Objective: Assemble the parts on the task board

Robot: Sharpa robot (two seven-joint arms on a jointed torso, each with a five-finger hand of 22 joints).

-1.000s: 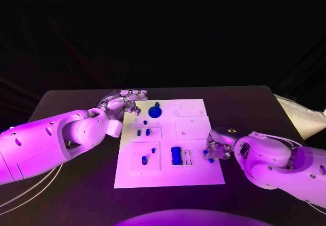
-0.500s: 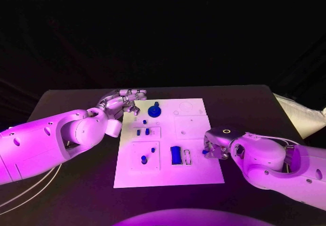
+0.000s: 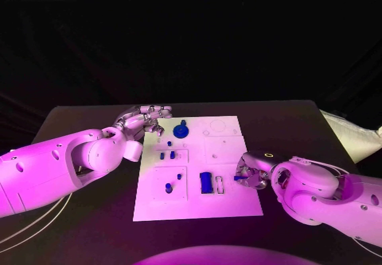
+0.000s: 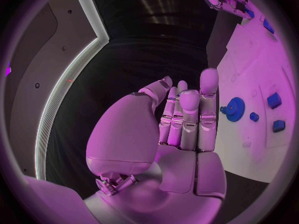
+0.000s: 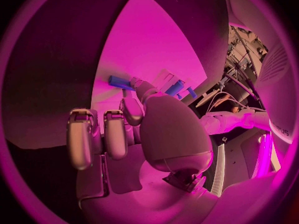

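The white task board [image 3: 227,148] lies mid-table. On it are a blue gear [image 3: 181,131], a long blue block [image 3: 206,182] and several small blue parts, among them a pair [image 3: 167,155] and a peg [image 3: 169,187]. My right hand [image 3: 255,174] is at the board's right edge and pinches a small blue peg [image 3: 239,178] between thumb and a finger; the right wrist view shows that peg [image 5: 120,81] at the fingertips over the board [image 5: 149,45]. My left hand [image 3: 147,121] hovers by the board's far left corner, holding nothing, its fingers straight [image 4: 184,117] near the gear [image 4: 234,109].
The black table [image 3: 95,118] surrounds the board, with bare surface to the left, the right and behind it. The left forearm [image 3: 56,171] lies over the table's left side. A pale object [image 3: 350,135] sits off the table's right edge.
My right hand has rolled at the wrist and shifted slightly along the board's right edge, keeping the small blue peg. The left hand has stayed where it was.
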